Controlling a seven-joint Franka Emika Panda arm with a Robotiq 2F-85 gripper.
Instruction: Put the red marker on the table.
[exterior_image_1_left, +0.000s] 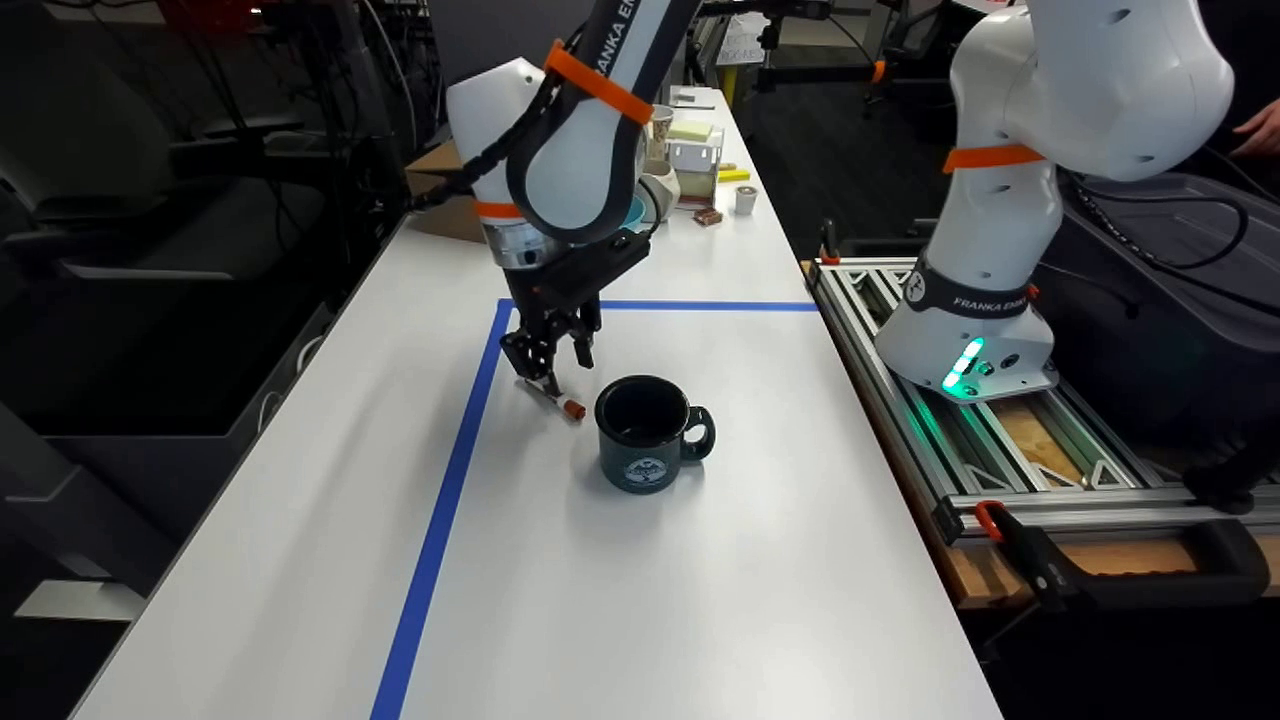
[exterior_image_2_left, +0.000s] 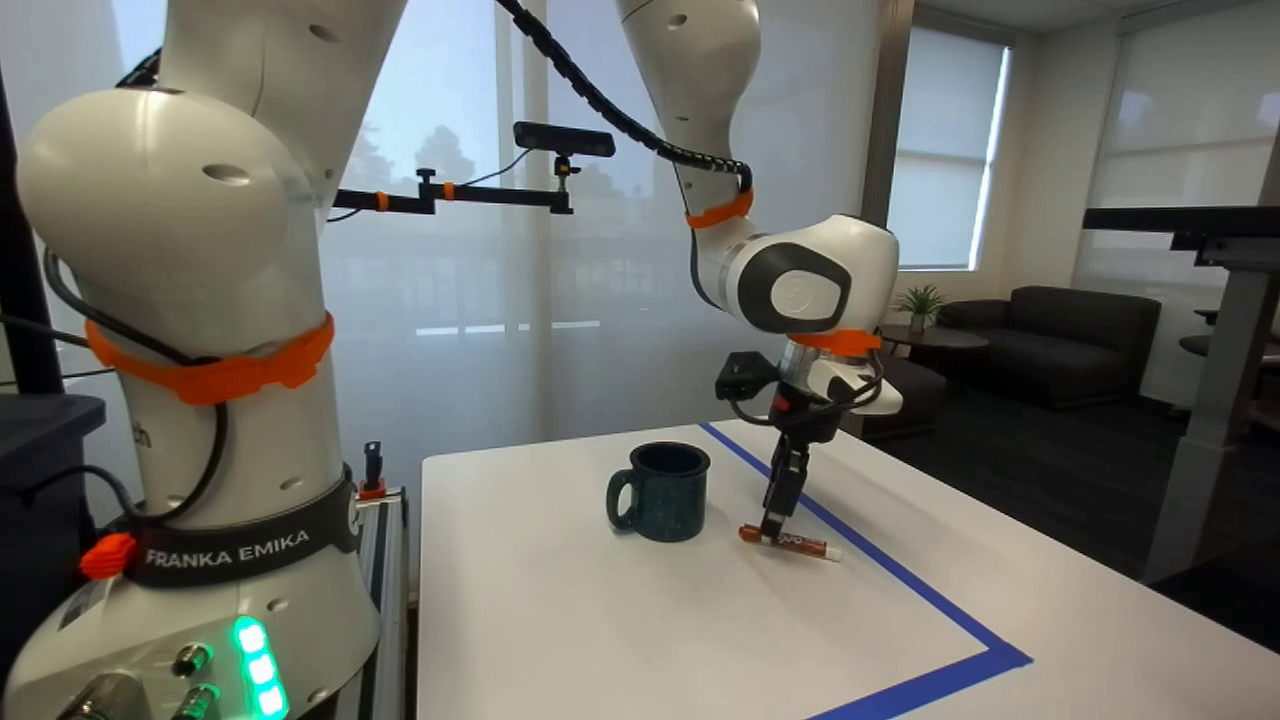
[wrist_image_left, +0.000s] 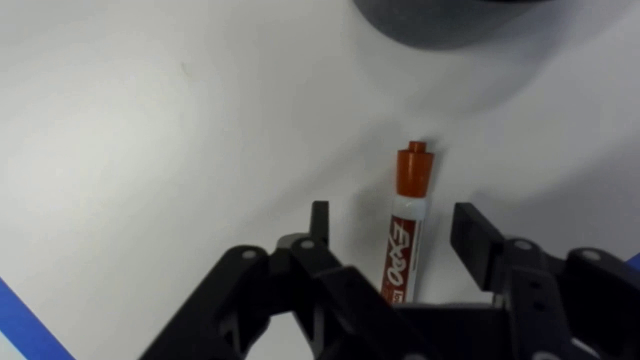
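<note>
The red marker (exterior_image_1_left: 573, 409) lies flat on the white table (exterior_image_1_left: 760, 600), inside the blue tape outline. In an exterior view its red cap and label (exterior_image_2_left: 795, 543) show beside a fingertip. In the wrist view the marker (wrist_image_left: 407, 215) points its cap away from the gripper; its rear end is hidden behind the gripper's parts. My gripper (wrist_image_left: 391, 212) is open and low over the table, with one finger on each side of the marker and a gap on both sides. The gripper (exterior_image_1_left: 567, 375) also shows in the exterior views, pointing down.
A dark green mug (exterior_image_1_left: 645, 450) stands upright close to the marker's cap end; its base (wrist_image_left: 445, 22) shows at the wrist view's top. Blue tape (exterior_image_2_left: 880, 560) runs past the marker. A box, cups and small items (exterior_image_1_left: 695, 165) stand at the table's far end.
</note>
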